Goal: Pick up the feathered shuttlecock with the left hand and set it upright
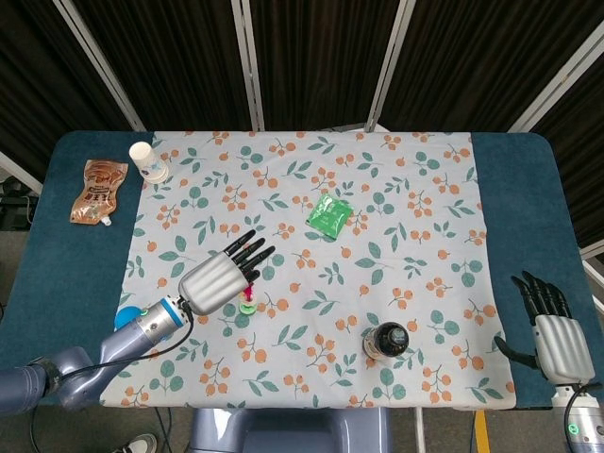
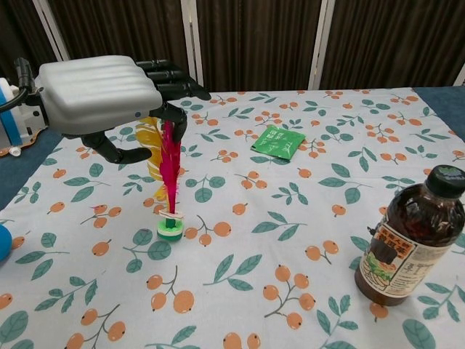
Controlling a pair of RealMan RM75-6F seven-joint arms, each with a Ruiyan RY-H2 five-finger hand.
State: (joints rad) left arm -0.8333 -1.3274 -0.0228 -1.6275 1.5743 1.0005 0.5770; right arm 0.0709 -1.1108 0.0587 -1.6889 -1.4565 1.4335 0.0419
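I am working over a blue surface (image 1: 57,255) spread with a leaf-and-berry cloth (image 2: 290,218), dark curtains (image 2: 254,43) behind. My left hand (image 2: 102,91) is pinching the shuttlecock's (image 2: 168,185) soft pink and yellow feathers; it is standing upright beneath my palm. My right hand (image 1: 552,326) is lying loose, grasping nothing.

Shuttlecock (image 2: 169,190) stands upright under the left hand (image 2: 102,94), bottle (image 2: 410,236) far right.
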